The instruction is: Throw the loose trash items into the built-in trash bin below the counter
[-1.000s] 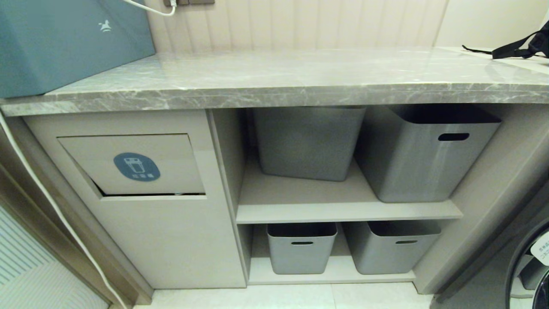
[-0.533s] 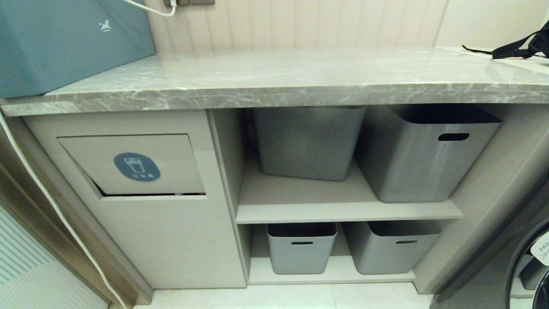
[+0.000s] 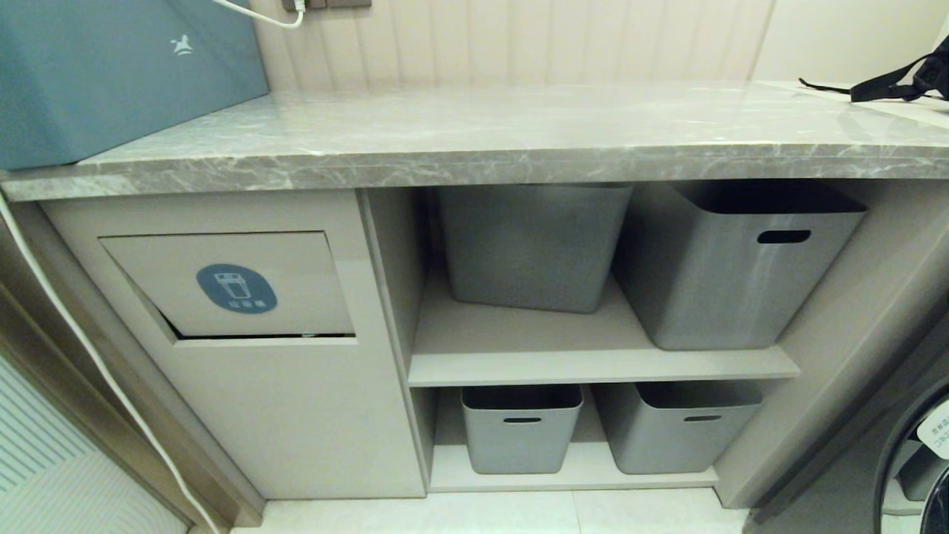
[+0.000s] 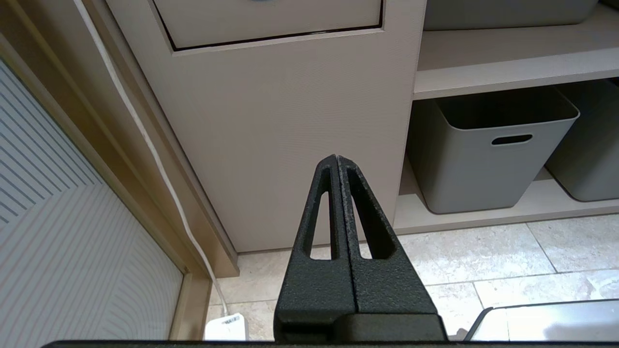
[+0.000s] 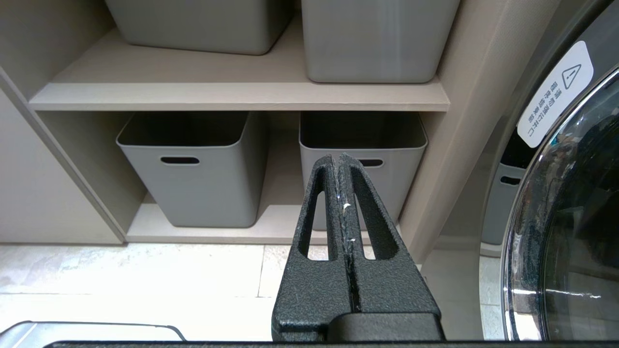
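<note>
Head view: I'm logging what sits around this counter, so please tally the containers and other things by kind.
Grey storage tubs: 4
Teal-blue box: 1
Trash bin flap: 1
Black bag: 1
Total: 7

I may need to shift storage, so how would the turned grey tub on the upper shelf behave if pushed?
The grey tub is probably light: it looks like thin moulded plastic, though its contents are hidden. It sits flat on the shelf, only turned at an angle, so a push may slide or turn it. Its smooth walls likely offer little grip.
</note>
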`<state>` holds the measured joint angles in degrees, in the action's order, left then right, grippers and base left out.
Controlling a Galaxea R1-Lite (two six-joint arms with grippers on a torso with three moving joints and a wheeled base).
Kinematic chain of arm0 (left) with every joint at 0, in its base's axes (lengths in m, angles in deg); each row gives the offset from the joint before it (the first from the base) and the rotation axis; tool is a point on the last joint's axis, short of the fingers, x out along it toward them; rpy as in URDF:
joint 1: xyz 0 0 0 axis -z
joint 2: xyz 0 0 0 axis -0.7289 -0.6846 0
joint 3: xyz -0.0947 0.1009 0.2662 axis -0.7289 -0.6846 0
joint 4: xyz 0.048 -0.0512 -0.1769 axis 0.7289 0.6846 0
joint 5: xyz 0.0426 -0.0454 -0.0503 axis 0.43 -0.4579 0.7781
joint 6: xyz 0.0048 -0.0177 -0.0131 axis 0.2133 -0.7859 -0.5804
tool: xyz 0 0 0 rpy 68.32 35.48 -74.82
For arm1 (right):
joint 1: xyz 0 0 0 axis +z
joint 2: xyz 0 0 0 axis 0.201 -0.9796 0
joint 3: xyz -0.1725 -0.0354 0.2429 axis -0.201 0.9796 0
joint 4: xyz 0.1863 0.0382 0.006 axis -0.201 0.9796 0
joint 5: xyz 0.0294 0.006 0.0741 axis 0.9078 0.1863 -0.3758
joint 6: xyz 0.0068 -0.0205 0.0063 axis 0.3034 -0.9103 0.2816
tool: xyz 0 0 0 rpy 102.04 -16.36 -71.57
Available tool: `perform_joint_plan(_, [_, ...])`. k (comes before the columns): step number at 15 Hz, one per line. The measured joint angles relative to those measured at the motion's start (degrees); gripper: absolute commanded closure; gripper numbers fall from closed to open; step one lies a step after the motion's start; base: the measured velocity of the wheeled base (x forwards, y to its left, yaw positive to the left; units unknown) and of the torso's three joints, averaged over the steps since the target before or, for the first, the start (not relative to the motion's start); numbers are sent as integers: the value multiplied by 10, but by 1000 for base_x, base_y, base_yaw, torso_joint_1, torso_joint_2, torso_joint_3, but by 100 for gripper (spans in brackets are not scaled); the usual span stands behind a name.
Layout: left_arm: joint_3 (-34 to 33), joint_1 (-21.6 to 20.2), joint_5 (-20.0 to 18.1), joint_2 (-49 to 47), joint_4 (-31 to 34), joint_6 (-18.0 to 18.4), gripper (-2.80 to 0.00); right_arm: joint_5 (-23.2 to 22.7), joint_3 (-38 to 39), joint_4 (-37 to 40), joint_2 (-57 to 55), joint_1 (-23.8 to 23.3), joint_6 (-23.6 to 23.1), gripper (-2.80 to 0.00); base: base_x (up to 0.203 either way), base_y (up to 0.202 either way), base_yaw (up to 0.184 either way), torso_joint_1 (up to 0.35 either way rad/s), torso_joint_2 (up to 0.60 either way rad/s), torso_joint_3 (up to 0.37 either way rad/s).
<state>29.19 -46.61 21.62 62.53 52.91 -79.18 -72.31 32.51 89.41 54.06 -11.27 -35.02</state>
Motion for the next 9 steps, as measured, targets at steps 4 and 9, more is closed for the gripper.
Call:
perform_joint_plan(4, [0,0,0,0,0,0,0,0,0,0,0,0,-1,0,0,0,0,0,0,0])
perform_joint_plan(9, [0,0,0,0,1,0,0,0,0,0,0,0,-1,0,0,0,0,0,0,0])
